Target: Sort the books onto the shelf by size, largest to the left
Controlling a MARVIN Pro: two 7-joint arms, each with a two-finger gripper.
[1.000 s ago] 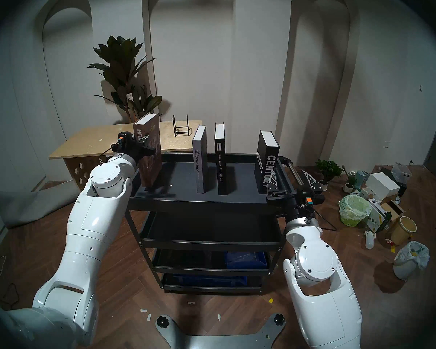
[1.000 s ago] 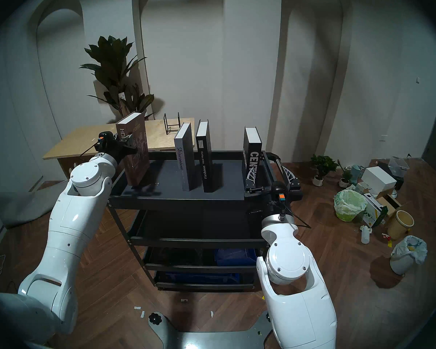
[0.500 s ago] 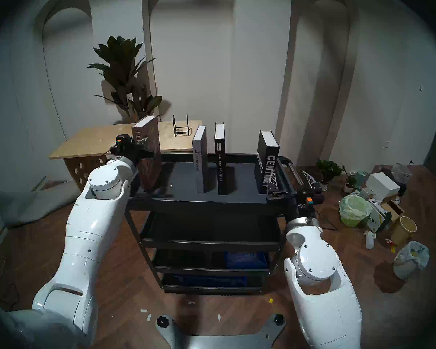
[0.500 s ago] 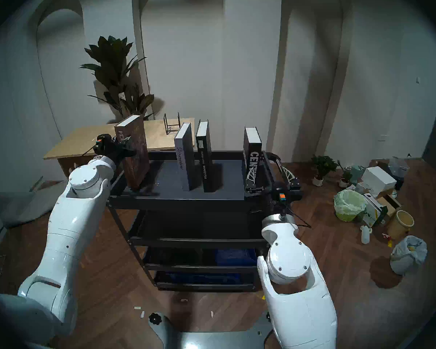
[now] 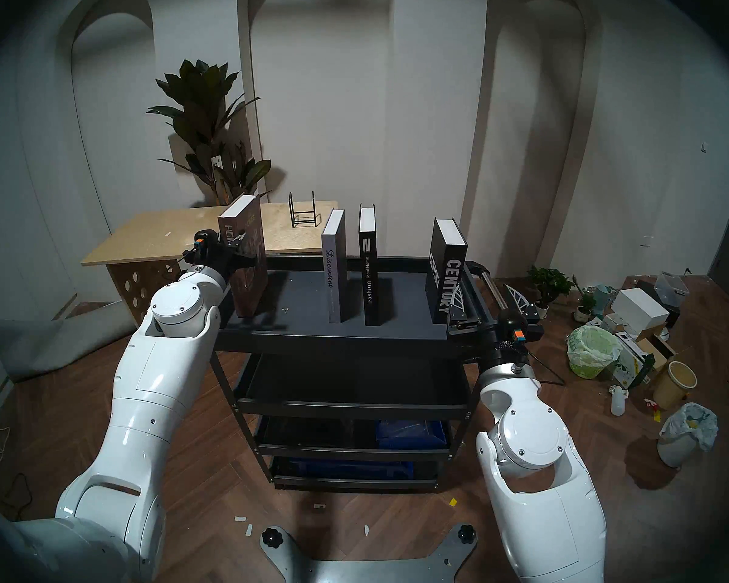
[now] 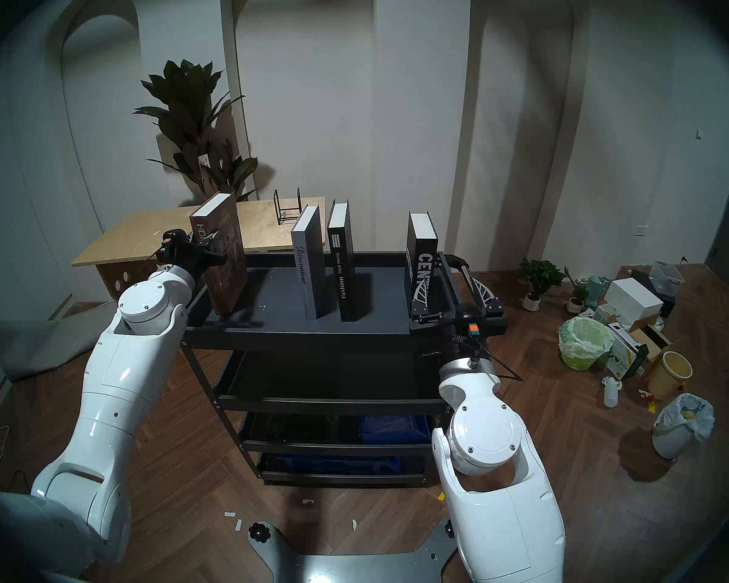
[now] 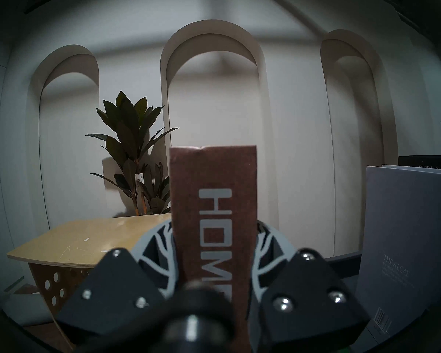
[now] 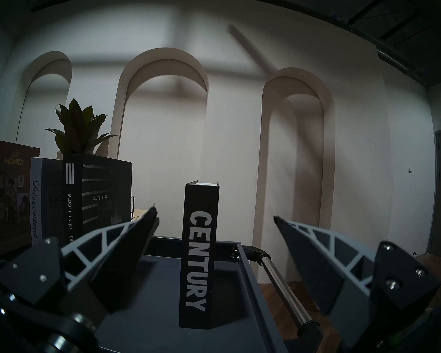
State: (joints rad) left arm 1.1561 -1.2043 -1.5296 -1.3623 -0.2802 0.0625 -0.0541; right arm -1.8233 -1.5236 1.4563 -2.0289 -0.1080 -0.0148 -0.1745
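Observation:
The brown HOMES book stands at the left end of the dark grey top tray, its top leaning slightly left. My left gripper is shut on its spine, which stands in the middle of the left wrist view. I cannot tell whether its lower edge touches the tray. To its right stand the grey Discontent, the slim black Fashion Ideal Home and the thick black CENTURY. My right gripper is open at the tray's front right corner. CENTURY stands just ahead, between the spread fingers, untouched.
The cart's side handle runs under my right gripper's outer finger. A plywood table with a black wire rack and a tall plant stand behind the cart. Bins, boxes and pots litter the floor at right.
My left gripper has shifted the HOMES book slightly left, and its top now leans more to the left. The right arm and the other three books have hardly moved.

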